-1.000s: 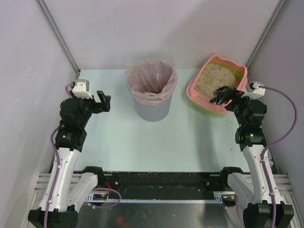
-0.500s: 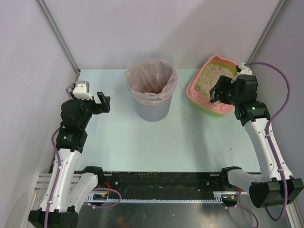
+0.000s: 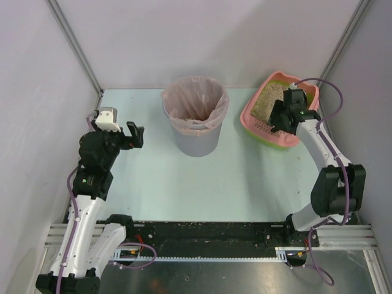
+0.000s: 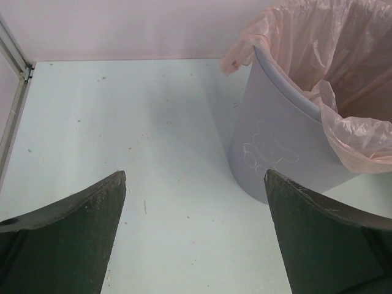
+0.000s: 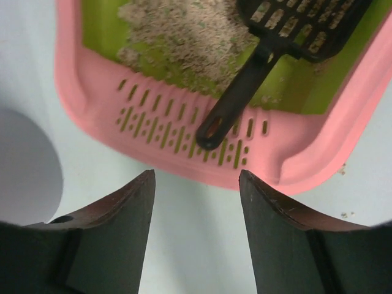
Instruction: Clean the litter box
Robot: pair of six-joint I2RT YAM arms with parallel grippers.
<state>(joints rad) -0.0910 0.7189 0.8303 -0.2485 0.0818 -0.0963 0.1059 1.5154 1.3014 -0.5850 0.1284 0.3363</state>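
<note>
Now the right gripper, jaws apart and empty, is swinging in over the small black slotted scoop in the shallow pink plastic litter box, far right on the desk. The left gripper is idling open near the grey round bin; scooping is probably just beginning.

The grey bin is standing at the back of the table, near the back wall. Bare table is stretching in front of it, up to the left gripper. The black scoop is lying across the litter box ledge, and the side wall is crowding the box.
</note>
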